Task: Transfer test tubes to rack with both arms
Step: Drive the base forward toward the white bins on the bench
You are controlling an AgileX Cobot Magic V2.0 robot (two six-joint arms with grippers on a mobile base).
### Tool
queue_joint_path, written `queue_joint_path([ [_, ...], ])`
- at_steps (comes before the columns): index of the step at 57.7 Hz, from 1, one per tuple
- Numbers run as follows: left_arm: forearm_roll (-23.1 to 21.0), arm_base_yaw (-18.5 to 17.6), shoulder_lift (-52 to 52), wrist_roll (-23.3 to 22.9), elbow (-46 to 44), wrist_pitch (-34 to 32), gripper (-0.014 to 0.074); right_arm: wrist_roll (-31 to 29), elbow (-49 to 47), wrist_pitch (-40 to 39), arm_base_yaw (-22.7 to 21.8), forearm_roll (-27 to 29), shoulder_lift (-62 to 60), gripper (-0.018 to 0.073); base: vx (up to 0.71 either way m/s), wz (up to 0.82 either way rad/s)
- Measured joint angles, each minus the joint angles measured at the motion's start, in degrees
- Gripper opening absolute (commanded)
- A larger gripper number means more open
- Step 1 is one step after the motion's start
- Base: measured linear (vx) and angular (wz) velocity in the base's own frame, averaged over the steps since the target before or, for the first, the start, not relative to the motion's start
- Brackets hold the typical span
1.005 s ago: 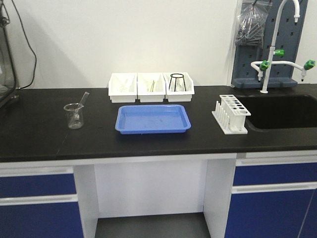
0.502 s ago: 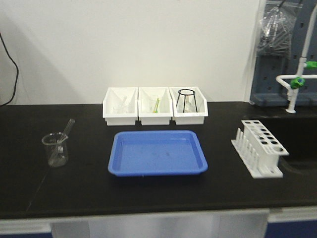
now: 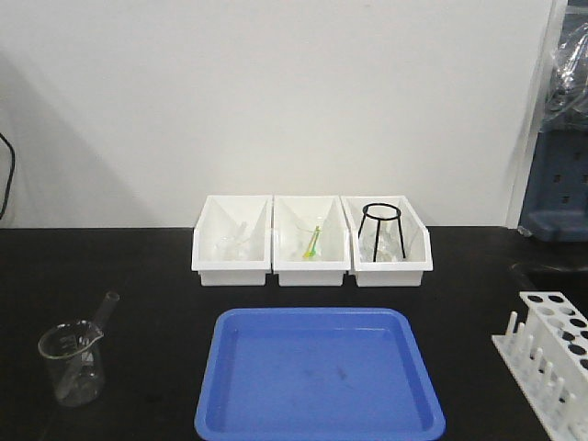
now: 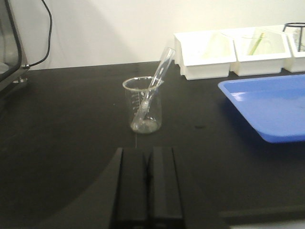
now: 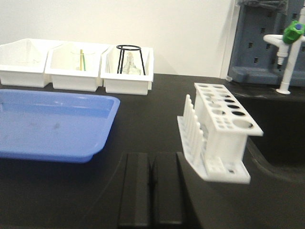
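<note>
Find the test tube (image 4: pixel 160 71) standing in the beaker (image 4: pixel 143 107), dead ahead at 12 o'clock of the left gripper (image 4: pixel 148 153) and leaning toward 1 o'clock. Part those closed, empty jaws first, then pinch the glass above the beaker's rim. Ready the right gripper (image 5: pixel 151 158), likewise closed on nothing, for the rack (image 5: pixel 224 125) at 1 o'clock

You have one test tube (image 4: pixel 160 69), slim and clear, standing tilted in the beaker (image 4: pixel 143 107) at the near left of the counter. Its open rim leans up and to the right, past the lip. Your rack (image 5: pixel 224 125) stands upright at the near right. It is white, with round holes in its top plate and a row of pegs along its left side. Your left gripper (image 4: pixel 148 155) and right gripper (image 5: pixel 151 160) each hang low, fingers pressed together.
</note>
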Motion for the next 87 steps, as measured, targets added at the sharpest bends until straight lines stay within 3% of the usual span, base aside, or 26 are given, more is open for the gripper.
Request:
queue_joint_path([
  [27,0.0,0.0,0.0,0.0,0.0,0.0,-0.0018,0.0,0.0,0.0,0.0,0.0,0.0,-0.0004,0.28,0.01],
  [74,0.0,0.0,0.0,0.0,0.0,-0.1,-0.0018,0.0,0.0,0.0,0.0,0.0,0.0,-0.0004,0.02,0.0],
  [87,0.0,0.0,0.0,0.0,0.0,-5.3,-0.0018,0.0,0.0,0.0,0.0,0.0,0.0,-0.0004,0.0,0.0],
])
